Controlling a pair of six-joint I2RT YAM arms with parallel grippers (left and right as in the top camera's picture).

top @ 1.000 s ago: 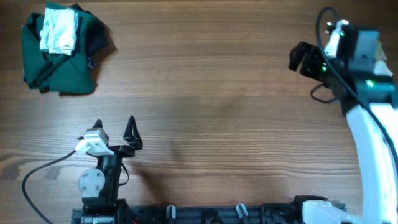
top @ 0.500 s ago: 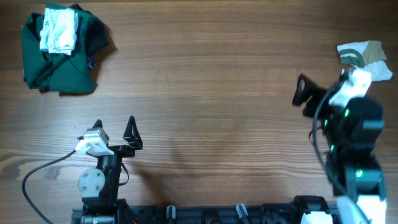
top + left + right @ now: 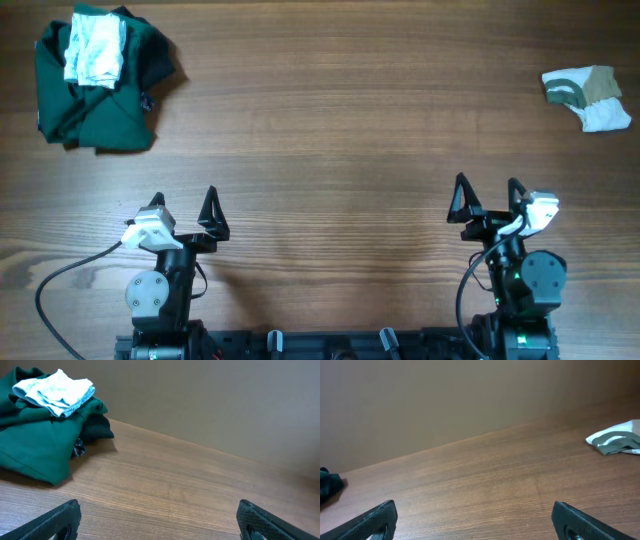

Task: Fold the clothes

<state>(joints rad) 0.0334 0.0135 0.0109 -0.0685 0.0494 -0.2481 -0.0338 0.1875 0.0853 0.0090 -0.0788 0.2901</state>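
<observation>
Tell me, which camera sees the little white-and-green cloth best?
The overhead view: the white-and-olive piece lies whole there. The right wrist view catches only part, cut off at the picture's edge. The left wrist view misses it.

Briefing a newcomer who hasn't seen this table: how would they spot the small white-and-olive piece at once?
On the wooden table, look to the far right corner, across from the dark green garment. The small white-and-olive piece lies there crumpled and alone on bare wood, whereas the pale striped garment rests on the green one.
</observation>
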